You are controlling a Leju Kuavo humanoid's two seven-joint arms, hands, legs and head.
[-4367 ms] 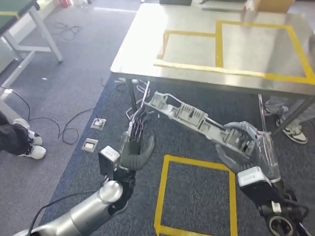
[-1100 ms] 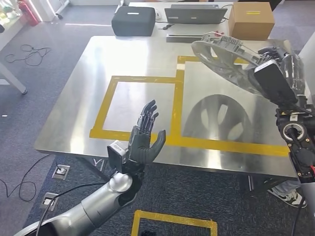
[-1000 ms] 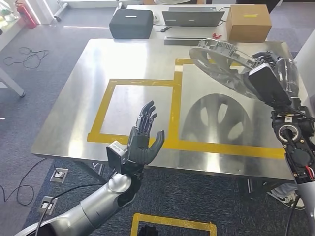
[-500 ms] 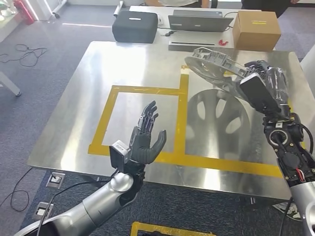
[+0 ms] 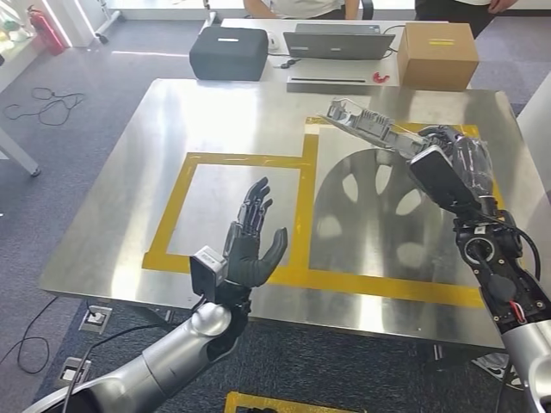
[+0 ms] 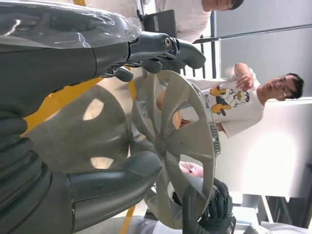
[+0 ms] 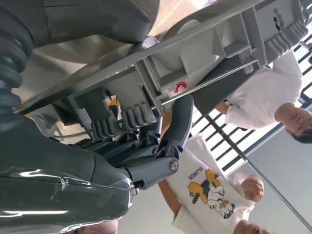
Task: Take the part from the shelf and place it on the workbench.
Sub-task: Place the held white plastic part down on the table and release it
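Lower now, the wheel cover [image 5: 364, 126] tilts edge-on over the workbench [image 5: 214, 112], gripped at its rim by the right hand [image 5: 458, 159]. Released from that one-sided hold, its far edge could drop and clatter. Left hand [image 5: 250, 245] hovers spread wide, holding nothing.

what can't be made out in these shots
- Wheel cover, head view: edge-on, so its face is hidden.
- Right hand, head view: its fingers sit behind the wrist camera and plastic wrap.
- Laptop, head view: too small to read anything on it.

one wheel cover [image 5: 370, 127], one laptop [image 5: 337, 41], one cardboard box [image 5: 436, 53], two hands
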